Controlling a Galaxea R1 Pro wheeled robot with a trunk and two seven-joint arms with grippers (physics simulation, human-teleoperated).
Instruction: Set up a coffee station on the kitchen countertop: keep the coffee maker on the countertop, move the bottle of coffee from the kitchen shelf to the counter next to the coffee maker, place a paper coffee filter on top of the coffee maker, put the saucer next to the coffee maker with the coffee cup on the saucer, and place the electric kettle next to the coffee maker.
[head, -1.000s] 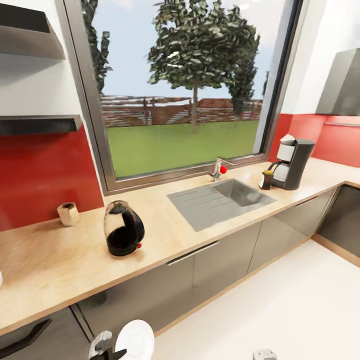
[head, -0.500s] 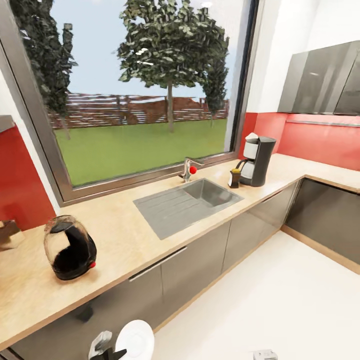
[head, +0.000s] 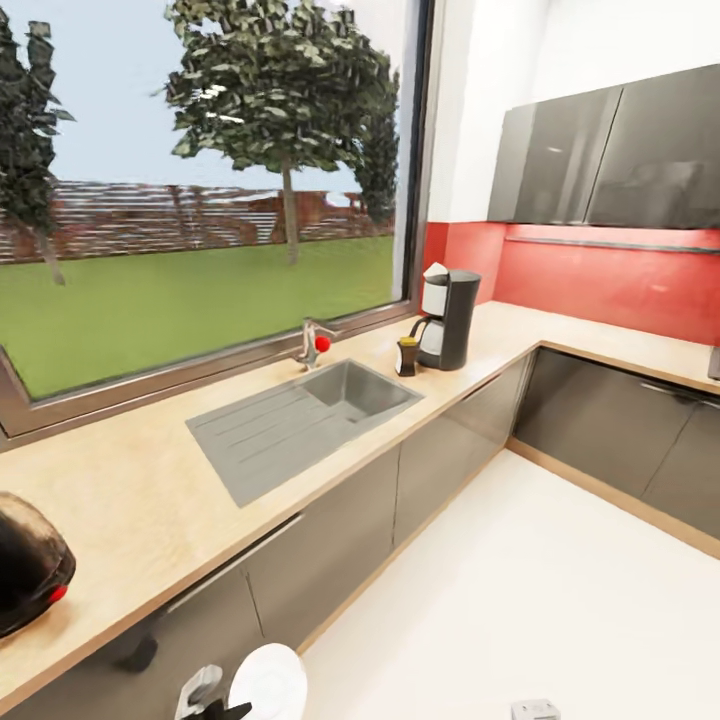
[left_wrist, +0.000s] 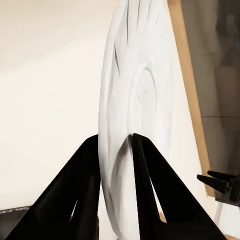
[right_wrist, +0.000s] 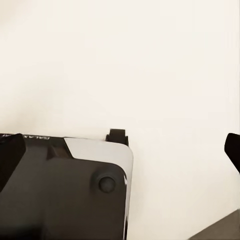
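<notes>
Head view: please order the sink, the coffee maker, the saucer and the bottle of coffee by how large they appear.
1. sink
2. coffee maker
3. saucer, cut off by the frame edge and nearest to the camera, so this rank is unsure
4. bottle of coffee

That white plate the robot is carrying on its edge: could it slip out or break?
The saucer looks rigid and glossy, so probably slippery. The left gripper pinches only its rim, with the saucer standing edge-up, so it might pivot or slide. It looks like glazed ceramic: likely to chip if dropped on the floor.
</notes>
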